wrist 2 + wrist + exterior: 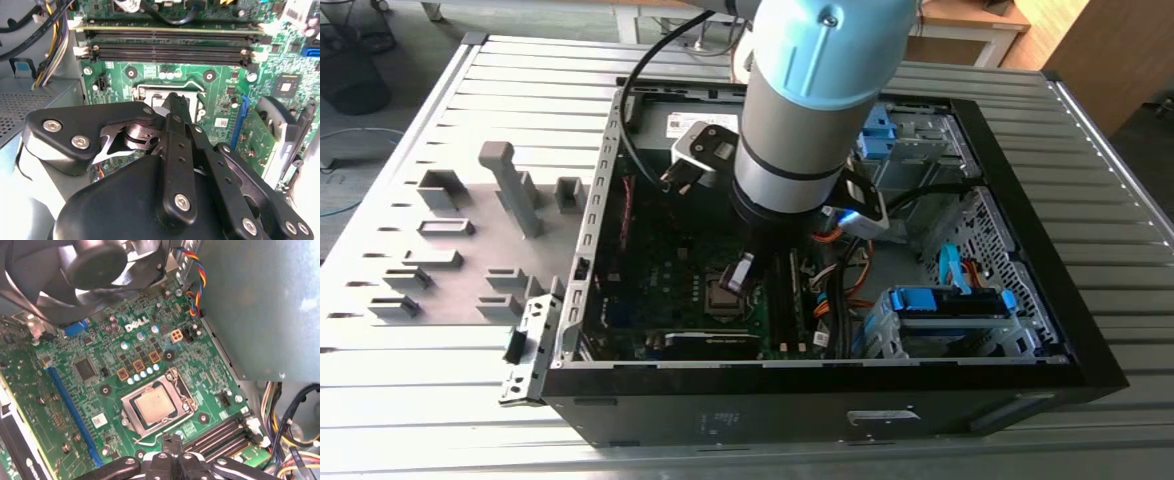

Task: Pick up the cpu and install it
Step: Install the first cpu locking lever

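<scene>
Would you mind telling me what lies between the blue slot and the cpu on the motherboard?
In the first wrist view, only green board with small components and a mounting hole separates the blue slot from the cpu in its socket.

The arm (821,90) descends steeply into the open computer case (1027,250), its light blue and silver forearm ending in a black wrist section above the motherboard (680,270). A camera module (707,150) is mounted on the wrist flank toward the exterior view's left. The gripper (739,274) hangs below the wrist, pointing down, just above the CPU socket (723,300). In the second wrist view the gripper (177,107) shows black linkage bars converging to a narrow tip over the socket (195,102); the fingers (176,102) stand together with no gap visible. In the first wrist view the tip (171,442) sits just beside the socket (182,392) edge, touching nothing visible.
</scene>
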`<state>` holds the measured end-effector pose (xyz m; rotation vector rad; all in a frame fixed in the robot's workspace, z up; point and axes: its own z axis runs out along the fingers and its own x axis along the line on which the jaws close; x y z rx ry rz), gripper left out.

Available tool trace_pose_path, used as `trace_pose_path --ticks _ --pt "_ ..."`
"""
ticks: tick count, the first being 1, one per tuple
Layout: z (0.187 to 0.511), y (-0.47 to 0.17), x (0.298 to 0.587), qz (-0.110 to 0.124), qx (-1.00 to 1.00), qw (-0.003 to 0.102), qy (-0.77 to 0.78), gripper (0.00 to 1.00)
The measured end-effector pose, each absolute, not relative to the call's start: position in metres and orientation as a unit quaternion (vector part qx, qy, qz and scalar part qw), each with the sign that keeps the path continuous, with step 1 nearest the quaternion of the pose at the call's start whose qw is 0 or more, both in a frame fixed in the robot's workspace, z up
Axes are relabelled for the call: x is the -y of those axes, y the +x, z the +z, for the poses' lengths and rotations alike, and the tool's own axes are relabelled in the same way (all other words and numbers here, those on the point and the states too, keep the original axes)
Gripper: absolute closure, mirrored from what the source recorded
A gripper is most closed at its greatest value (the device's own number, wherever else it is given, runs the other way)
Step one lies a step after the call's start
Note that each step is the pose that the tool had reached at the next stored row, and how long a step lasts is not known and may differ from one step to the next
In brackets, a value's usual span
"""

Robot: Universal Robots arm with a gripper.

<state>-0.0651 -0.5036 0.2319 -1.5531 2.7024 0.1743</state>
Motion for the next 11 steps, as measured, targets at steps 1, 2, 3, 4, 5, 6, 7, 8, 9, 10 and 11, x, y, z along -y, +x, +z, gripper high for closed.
trace_pose_path --ticks 1,2,3,4,5,6,7,8,9,10,11 --pt "0.232 -0.067 0.503 0.056 -0.865 0.01 -0.498 0.89" --pt "0.231 -0.069 0.503 0.056 -0.865 0.01 -0.499 0.89" --pt "0.231 -0.071 0.503 0.056 -0.865 0.01 -0.499 0.89" --pt "0.231 -0.075 0.503 0.056 -0.865 0.01 -0.499 0.89" --pt "0.23 -0.078 0.503 0.056 -0.865 0.01 -0.499 0.89" --pt "0.23 -0.081 0.502 0.056 -0.865 0.01 -0.499 0.89" --pt "0.229 -0.085 0.502 0.056 -0.865 0.01 -0.499 0.89" --pt "0.229 -0.089 0.502 0.056 -0.865 0.01 -0.499 0.89" --pt "0.229 -0.092 0.502 0.056 -0.865 0.01 -0.499 0.89" --pt "0.229 -0.093 0.502 0.056 -0.865 0.01 -0.499 0.89" --pt "0.229 -0.093 0.502 0.056 -0.864 0.01 -0.499 0.89"
